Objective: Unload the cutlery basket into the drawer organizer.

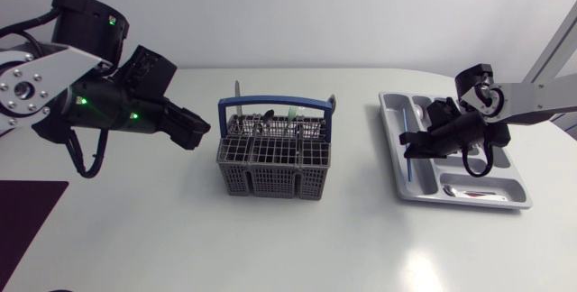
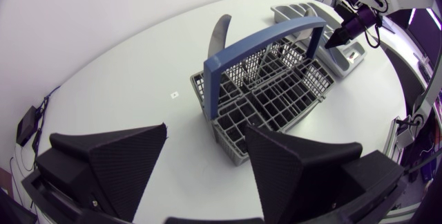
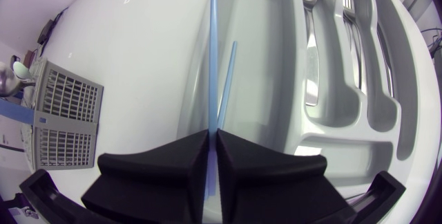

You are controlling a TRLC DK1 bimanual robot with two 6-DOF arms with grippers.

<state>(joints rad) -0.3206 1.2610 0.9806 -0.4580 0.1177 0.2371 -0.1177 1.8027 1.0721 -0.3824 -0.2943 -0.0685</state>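
Observation:
The grey cutlery basket (image 1: pixel 273 155) with a blue handle (image 1: pixel 275 104) stands mid-table; several pieces stick up in it, among them a grey handle (image 2: pixel 219 34). My left gripper (image 1: pixel 195 132) hovers open just left of it, and the basket (image 2: pixel 276 92) lies ahead of its spread fingers (image 2: pixel 117 162). At the right lies the grey organizer (image 1: pixel 516 195). My right gripper (image 3: pixel 213 141) is shut on a thin light-blue stick (image 3: pixel 211 58) over the organizer's long left compartment (image 3: pixel 255 65), where a second blue stick (image 3: pixel 228 79) lies. A spoon (image 3: pixel 309 16) and a fork (image 3: pixel 349 10) rest in neighbouring slots.
A dark mat (image 1: pixel 27 229) lies at the table's front left corner. A piece of cutlery (image 1: pixel 473 193) rests in the organizer's front cross compartment. A cable loop (image 1: pixel 478 161) hangs from my right arm over the organizer.

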